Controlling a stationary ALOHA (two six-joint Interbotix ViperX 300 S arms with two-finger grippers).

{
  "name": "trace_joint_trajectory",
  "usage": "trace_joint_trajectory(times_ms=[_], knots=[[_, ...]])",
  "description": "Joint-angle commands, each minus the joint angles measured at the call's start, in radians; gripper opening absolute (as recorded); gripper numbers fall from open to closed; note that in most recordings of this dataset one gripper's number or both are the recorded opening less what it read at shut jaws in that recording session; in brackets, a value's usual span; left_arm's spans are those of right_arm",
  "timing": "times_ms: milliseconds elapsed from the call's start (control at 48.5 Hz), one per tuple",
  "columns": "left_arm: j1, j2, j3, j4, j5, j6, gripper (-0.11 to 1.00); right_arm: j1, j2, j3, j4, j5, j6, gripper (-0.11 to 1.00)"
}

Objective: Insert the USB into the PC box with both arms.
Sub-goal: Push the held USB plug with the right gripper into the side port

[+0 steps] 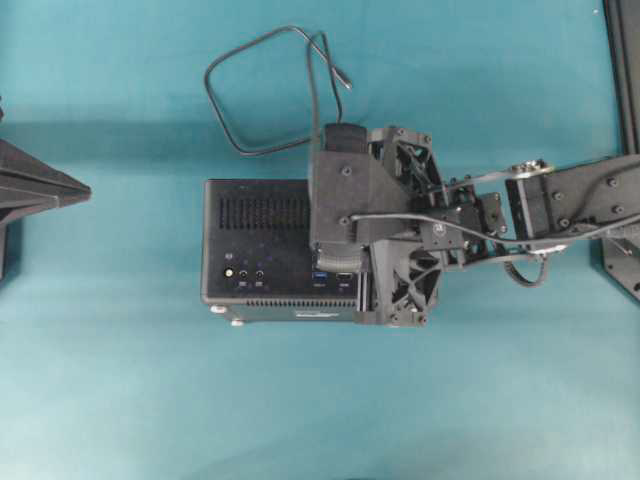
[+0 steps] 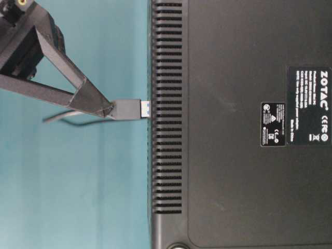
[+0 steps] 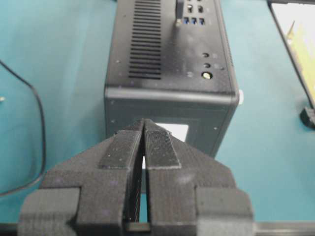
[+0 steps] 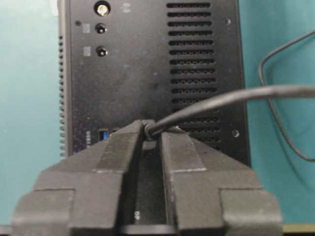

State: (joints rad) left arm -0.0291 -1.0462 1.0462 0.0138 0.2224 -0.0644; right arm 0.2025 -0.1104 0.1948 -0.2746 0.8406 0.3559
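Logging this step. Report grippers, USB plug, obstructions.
Right gripper shut on USB plug, tip at PC box port face. Left gripper shut, empty. Nothing blocking.

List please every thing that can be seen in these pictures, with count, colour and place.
PC box: one, black, middle of the teal table, ports facing up.
USB cable: one, dark grey, looped on the table behind the box; its plug touches the box.
Table: one, teal cover, under everything.
White labels: two, on the box's side panel.
Right arm fingers: two, black, closed on the plug, above the box.
Left arm fingers: two, black, closed on nothing, apart from the box's end.
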Motion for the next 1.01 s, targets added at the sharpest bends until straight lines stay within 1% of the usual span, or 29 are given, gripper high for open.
trace_joint_trajectory(times_ms=[0,62,206,330,433,515,618,824,906,989], knots=[[0.002,0.003,-0.012,0.002,-0.009,-0.002,0.0,-0.005,-0.023,-0.015,-0.003,-0.003,0.011,0.11],[0.002,0.003,-0.012,0.003,-0.009,-0.002,0.0,-0.005,-0.021,-0.015,-0.003,-0.003,0.012,0.08],[0.003,0.003,-0.012,0.003,-0.008,-0.002,0.0,-0.005,-0.02,-0.012,0.003,0.0,0.014,0.07],[0.003,0.003,-0.012,0.003,-0.009,-0.002,0.0,0.003,-0.015,-0.012,0.023,0.008,0.014,0.07],[0.002,0.003,-0.011,0.003,-0.008,-0.003,0.0,0.009,-0.009,-0.015,0.049,0.008,0.014,0.07],[0.002,0.003,-0.009,0.002,-0.008,-0.003,0.0,0.014,-0.006,-0.018,0.055,0.008,0.014,0.07],[0.003,0.003,-0.008,0.003,-0.009,-0.003,0.0,0.005,-0.005,-0.012,0.051,0.006,0.012,0.07],[0.002,0.003,-0.009,0.003,-0.009,-0.003,0.0,-0.043,-0.005,0.005,0.025,0.006,0.008,0.07],[0.003,0.002,-0.009,0.003,-0.009,-0.003,0.0,-0.048,-0.005,0.011,0.025,0.005,0.005,0.07],[0.002,0.002,-0.011,0.002,-0.009,-0.006,0.0,-0.037,-0.003,0.018,0.035,0.003,0.011,0.07]])
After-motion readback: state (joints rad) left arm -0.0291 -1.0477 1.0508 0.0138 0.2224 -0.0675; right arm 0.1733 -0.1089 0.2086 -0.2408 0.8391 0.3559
